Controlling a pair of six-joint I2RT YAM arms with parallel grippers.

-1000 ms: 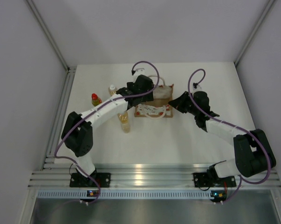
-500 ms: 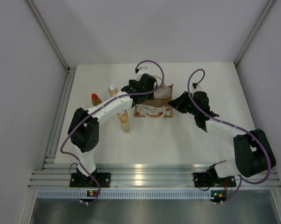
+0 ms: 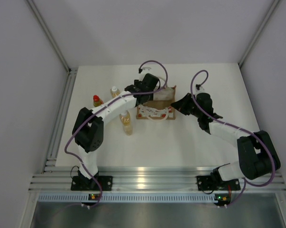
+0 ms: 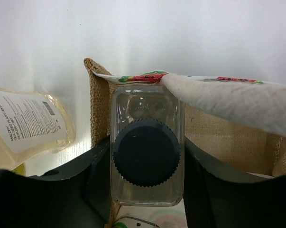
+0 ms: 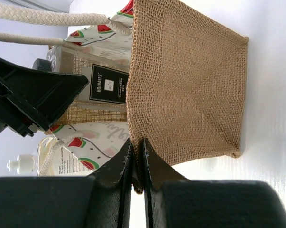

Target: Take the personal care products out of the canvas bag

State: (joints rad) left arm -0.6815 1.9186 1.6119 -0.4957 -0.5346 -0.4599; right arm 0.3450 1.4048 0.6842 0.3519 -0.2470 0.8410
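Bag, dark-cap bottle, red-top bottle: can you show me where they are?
bag (image 5: 190,85): right wrist view, on its woven side panel.
dark-cap bottle (image 4: 146,152): left wrist view, on the middle of its cap.
red-top bottle (image 3: 97,99): top view, on its red top.

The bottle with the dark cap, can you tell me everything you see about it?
The bottle is clear and boxy, plastic by its look, with a round, ridged, dark blue-grey cap on top. A dark label on one side reads BONAITS. It stands cap-up at one end of the open bag. The left gripper clamps its two sides, and a white handle crosses over one top corner.
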